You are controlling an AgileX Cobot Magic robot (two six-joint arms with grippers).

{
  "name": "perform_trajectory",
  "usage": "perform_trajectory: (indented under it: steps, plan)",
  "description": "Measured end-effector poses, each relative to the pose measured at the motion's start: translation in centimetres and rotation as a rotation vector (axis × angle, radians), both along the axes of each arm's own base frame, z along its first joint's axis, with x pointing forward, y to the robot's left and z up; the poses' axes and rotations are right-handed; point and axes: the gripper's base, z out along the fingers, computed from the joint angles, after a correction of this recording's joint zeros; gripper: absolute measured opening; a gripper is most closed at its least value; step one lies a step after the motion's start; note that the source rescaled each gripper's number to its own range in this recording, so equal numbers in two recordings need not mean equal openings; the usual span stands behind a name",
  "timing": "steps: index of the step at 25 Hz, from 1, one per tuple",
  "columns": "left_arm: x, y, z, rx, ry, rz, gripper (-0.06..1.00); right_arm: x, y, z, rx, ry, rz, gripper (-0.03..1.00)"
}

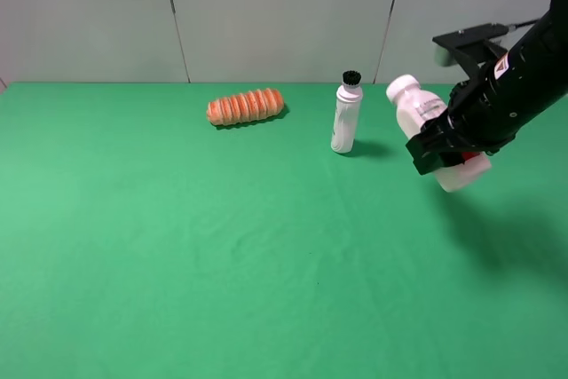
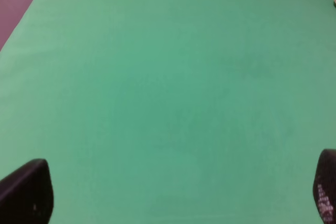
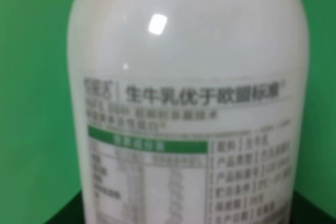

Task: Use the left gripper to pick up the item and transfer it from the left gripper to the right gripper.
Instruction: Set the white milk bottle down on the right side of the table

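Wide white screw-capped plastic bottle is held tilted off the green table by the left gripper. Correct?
Not the left: the right gripper holds the wide white plastic bottle, tilted off the green table, per the exterior high view.

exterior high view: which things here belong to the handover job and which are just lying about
Part of the job: wide white bottle, held in the air by the right gripper; left gripper, open and empty, seen only in its wrist view.
Lying about: slim black-capped bottle, standing; orange ribbed roll, on its side; both on the green table.
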Motion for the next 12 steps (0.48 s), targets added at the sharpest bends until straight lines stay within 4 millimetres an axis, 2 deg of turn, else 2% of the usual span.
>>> perform_trajectory:
  steps: [7,12]
  plan:
    - [0.0,0.0,0.0,0.000,0.000,0.000,1.00,1.6,-2.5,-2.5,-0.019,0.087,-0.120,0.00]
    - [0.0,0.0,0.0,0.000,0.000,0.000,1.00,2.2,-3.3,-3.9,-0.029,0.137,-0.159,0.00]
